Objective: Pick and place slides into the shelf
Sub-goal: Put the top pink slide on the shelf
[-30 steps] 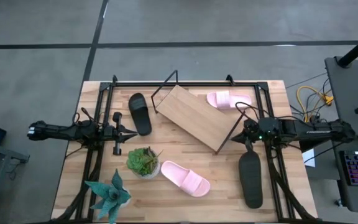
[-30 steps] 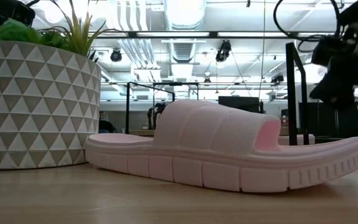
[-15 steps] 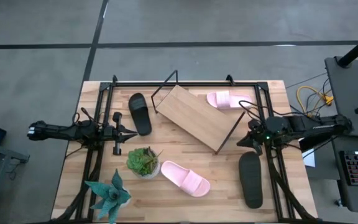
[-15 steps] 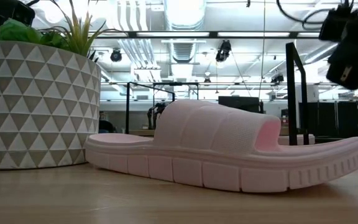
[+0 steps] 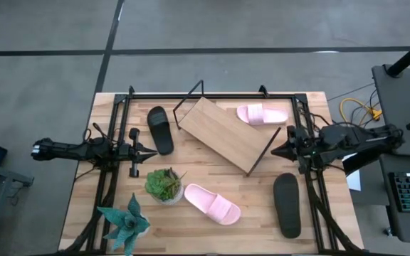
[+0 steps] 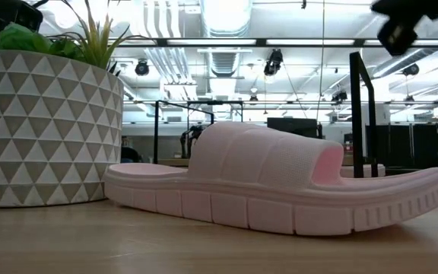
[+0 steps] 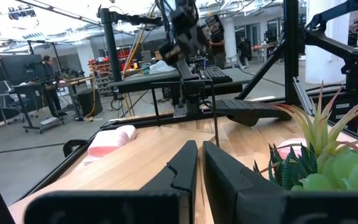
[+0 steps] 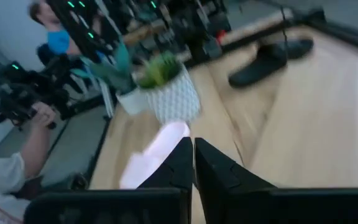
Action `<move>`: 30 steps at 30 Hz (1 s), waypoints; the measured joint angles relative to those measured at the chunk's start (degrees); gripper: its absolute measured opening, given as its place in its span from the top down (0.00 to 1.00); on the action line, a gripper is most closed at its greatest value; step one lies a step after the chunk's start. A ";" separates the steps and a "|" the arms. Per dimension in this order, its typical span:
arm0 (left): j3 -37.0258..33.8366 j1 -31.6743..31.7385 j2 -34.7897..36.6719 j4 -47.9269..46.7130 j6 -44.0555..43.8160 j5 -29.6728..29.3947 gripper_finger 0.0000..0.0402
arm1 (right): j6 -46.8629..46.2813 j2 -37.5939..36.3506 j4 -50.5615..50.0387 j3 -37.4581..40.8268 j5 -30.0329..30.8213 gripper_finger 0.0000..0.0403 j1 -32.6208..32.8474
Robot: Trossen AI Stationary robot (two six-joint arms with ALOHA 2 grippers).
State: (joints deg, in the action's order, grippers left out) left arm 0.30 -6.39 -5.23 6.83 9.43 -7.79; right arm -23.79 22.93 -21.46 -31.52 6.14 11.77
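The shelf (image 5: 223, 133) stands askew at the table's middle, a slanted light-wood board on a black wire frame, with nothing on it. One pink slide (image 5: 262, 114) lies sole-down just beyond it, the other pink slide (image 5: 212, 203) near the front, filling the low view (image 6: 280, 186). One black slide (image 5: 160, 129) lies left of the shelf, the second black slide (image 5: 287, 205) at the near right. My right gripper (image 5: 273, 151) hovers shut beside the shelf's right corner, pointing left, and shows in its own view (image 8: 188, 146). My left gripper (image 5: 154, 151) waits shut at the left (image 7: 199, 146).
A potted succulent in a triangle-patterned pot (image 5: 164, 185) and a spiky blue-green plant (image 5: 124, 220) stand at the near left. Black frame rails (image 5: 212, 94) run along the table's far edge and sides. A person (image 8: 36, 124) shows beyond the table in the right wrist view.
My right gripper has risen from just above the far end of the near-right black slide and moved toward the far edge. It has tipped from slanting down to pointing nearly level at the table's left. The black slide lies where it was.
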 joint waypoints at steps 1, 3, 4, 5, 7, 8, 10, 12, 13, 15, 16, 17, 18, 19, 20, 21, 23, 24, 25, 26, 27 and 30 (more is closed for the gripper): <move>0.00 0.00 0.00 0.02 0.00 0.00 0.97 | 1.67 0.72 1.46 -0.68 0.01 0.98 0.00; 0.00 0.00 0.00 0.36 0.03 0.00 0.97 | 6.52 2.21 4.17 -2.10 0.27 0.98 0.00; 0.00 0.00 0.00 0.84 0.07 0.00 0.97 | 9.26 3.07 5.40 -2.88 1.02 0.98 0.00; 0.00 0.00 0.02 1.52 0.10 0.00 0.97 | 11.95 3.92 6.55 -3.60 2.38 0.98 0.00; 0.00 0.00 0.02 3.59 0.13 0.00 0.97 | 15.74 5.57 8.02 -5.21 5.88 0.98 -0.02; 0.00 0.00 0.02 4.98 0.28 0.00 0.97 | 17.75 6.38 8.19 -6.24 7.50 0.98 -0.03; 0.00 0.00 0.04 7.38 0.57 0.00 0.97 | 24.31 8.38 8.16 -8.64 8.98 0.98 -0.04; 0.00 0.00 0.04 7.97 0.66 0.00 0.97 | 30.84 10.35 8.17 -10.97 9.02 0.98 -0.04; 0.00 0.00 0.03 7.98 1.41 0.00 0.97 | 32.36 11.45 8.28 -12.07 9.07 0.98 -0.04; 0.00 0.00 0.02 7.77 3.87 0.00 0.97 | 32.87 13.64 8.76 -14.33 11.00 0.98 -0.04; 0.00 0.00 0.02 7.69 4.87 0.00 0.97 | 33.17 14.78 8.57 -15.35 13.72 0.98 -0.04; 0.00 0.00 0.01 7.69 5.77 -0.01 0.97 | 33.76 15.90 8.28 -16.29 17.47 0.98 -0.04; 0.00 0.00 -0.02 7.69 6.19 0.00 0.97 | 34.35 17.00 8.12 -17.04 21.87 0.98 -0.04; 0.00 0.00 -0.02 7.69 6.23 0.00 0.97 | 34.35 18.05 8.09 -17.57 26.34 0.98 -0.08; 0.00 0.00 -0.02 7.69 6.23 0.00 0.97 | 34.33 19.14 7.97 -18.09 30.58 0.98 -0.30; 0.00 0.00 0.00 7.69 6.23 0.00 0.97 | 34.33 20.20 7.76 -18.74 34.40 0.98 -0.73; 0.00 0.00 0.02 7.71 6.23 0.00 0.97 | 32.99 21.62 5.79 -20.50 36.54 0.97 -2.10; 0.00 0.00 0.02 7.70 6.25 0.00 0.97 | 31.02 22.12 3.58 -21.55 35.59 0.96 -3.02; 0.00 0.00 0.02 7.69 6.27 -0.01 0.97 | 28.76 22.61 1.44 -22.70 33.30 0.94 -4.21; 0.00 0.00 0.02 7.69 6.30 0.00 0.97 | 26.40 23.10 -0.73 -23.91 30.51 0.92 -5.61; 0.00 0.00 0.02 7.69 6.32 0.00 0.97 | 24.33 23.53 -2.69 -24.89 27.71 0.90 -7.07; 0.00 0.00 0.02 7.69 6.32 0.00 0.97 | 18.95 25.05 -5.64 -26.94 24.18 0.80 -12.04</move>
State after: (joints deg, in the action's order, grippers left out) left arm 0.30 -6.39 -5.21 14.52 15.75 -7.79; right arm -4.84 47.98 -27.10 -58.47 30.32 -0.27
